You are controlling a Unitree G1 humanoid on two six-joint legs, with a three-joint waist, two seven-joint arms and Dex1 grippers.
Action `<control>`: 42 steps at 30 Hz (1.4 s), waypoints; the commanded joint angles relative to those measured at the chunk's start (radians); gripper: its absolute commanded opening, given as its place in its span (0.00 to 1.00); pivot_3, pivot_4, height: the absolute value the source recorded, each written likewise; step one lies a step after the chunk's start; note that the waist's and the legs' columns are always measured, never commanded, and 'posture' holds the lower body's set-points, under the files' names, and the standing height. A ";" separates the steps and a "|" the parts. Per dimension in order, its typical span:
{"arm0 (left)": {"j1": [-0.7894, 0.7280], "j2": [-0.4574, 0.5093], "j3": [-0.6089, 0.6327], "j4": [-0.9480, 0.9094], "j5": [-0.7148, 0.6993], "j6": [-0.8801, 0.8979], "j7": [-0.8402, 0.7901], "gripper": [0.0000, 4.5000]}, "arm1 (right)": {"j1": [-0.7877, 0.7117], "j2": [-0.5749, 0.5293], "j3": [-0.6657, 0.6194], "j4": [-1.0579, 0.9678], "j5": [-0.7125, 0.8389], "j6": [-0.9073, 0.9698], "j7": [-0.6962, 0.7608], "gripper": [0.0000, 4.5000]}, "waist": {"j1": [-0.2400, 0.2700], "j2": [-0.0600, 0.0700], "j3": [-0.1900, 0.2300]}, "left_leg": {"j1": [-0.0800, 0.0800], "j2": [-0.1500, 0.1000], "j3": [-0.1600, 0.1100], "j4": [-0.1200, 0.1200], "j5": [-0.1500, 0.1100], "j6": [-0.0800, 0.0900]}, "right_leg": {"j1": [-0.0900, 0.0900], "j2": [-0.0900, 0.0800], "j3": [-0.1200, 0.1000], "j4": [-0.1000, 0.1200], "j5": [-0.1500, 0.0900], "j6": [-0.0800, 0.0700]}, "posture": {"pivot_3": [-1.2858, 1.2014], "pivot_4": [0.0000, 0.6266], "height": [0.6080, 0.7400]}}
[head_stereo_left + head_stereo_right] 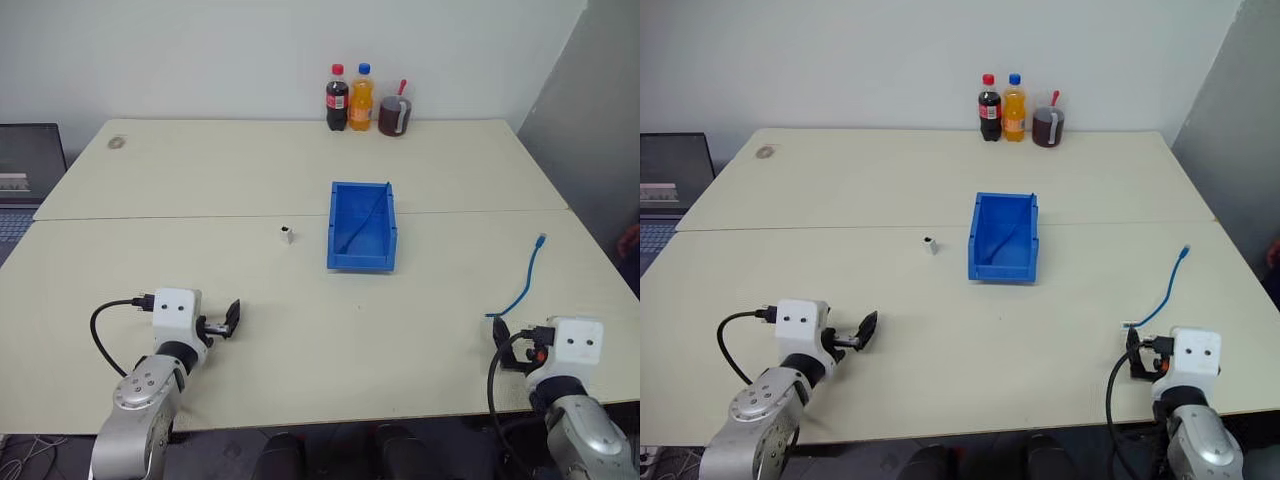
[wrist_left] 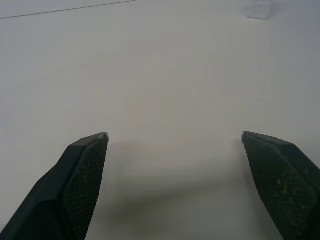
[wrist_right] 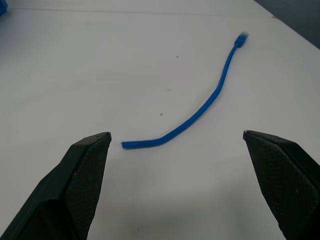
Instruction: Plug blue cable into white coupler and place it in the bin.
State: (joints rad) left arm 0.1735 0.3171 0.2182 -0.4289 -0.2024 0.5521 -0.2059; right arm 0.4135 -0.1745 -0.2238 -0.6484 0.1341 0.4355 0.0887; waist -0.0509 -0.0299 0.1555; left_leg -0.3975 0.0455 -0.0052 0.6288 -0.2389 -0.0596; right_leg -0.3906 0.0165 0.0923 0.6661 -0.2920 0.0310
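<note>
The right gripper point(image 3: 175, 142) has its fingers wide apart and holds nothing; the blue cable point(image 3: 210, 102) lies just ahead of it, well right of the bin point(image 1: 361, 226). The left gripper point(image 1: 228, 322) is also spread and empty. The white coupler point(image 1: 287, 235) stands just left of the bin. Being so small, it could tip or slide when grasped

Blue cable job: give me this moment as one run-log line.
cable: loose on table, right | coupler: apart, left of bin | left gripper: open | right gripper: open, before cable
</note>
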 commanded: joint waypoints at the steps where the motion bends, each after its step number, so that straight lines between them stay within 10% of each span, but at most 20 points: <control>1: 0.001 -0.013 -0.011 -0.045 0.011 -0.025 0.016 0.99 | -0.006 0.007 0.007 -0.004 -0.022 -0.063 -0.005 1.00 | 0.000 0.000 0.000 | 0.000 0.000 0.000 0.000 0.000 0.000 | 0.000 0.000 0.000 0.000 0.000 0.000 | 0.52 0.24 1.00; 25: -0.098 0.066 -0.062 0.071 0.055 -0.139 -0.078 0.99 | -0.121 0.021 -0.028 -0.028 -0.066 0.083 -0.075 1.00 | 0.006 0.000 0.000 | 0.000 -0.001 0.000 0.001 0.000 0.000 | 0.000 0.001 0.000 0.001 0.000 0.001 | 0.52 0.24 1.00; 33: -0.601 0.242 -0.231 0.293 -0.104 -0.147 -0.591 0.99 | -0.411 -0.084 -0.158 0.128 -0.006 0.329 -0.069 1.00 | 0.021 -0.003 0.002 | 0.001 -0.010 0.001 0.007 0.001 0.001 | -0.001 0.001 -0.002 0.010 0.000 0.001 | 0.52 0.24 1.00; 42: -1.035 0.063 -0.492 0.635 -0.079 -0.317 -0.981 0.99 | -0.729 -0.209 -0.221 0.558 0.026 0.367 -0.056 1.00 | 0.013 -0.002 0.003 | -0.001 -0.014 0.004 0.008 0.000 0.005 | -0.002 -0.001 0.002 0.011 0.002 0.001 | 0.52 0.24 1.00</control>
State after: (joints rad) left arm -0.8134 0.4118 -0.2518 0.1522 -0.2924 0.2939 -1.1479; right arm -0.2776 -0.3590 -0.4150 -0.1409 0.1404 0.8192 0.0215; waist -0.0378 -0.0319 0.1581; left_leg -0.3992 0.0311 -0.0017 0.6369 -0.2388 -0.0541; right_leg -0.3931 0.0158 0.0942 0.6772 -0.2898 0.0322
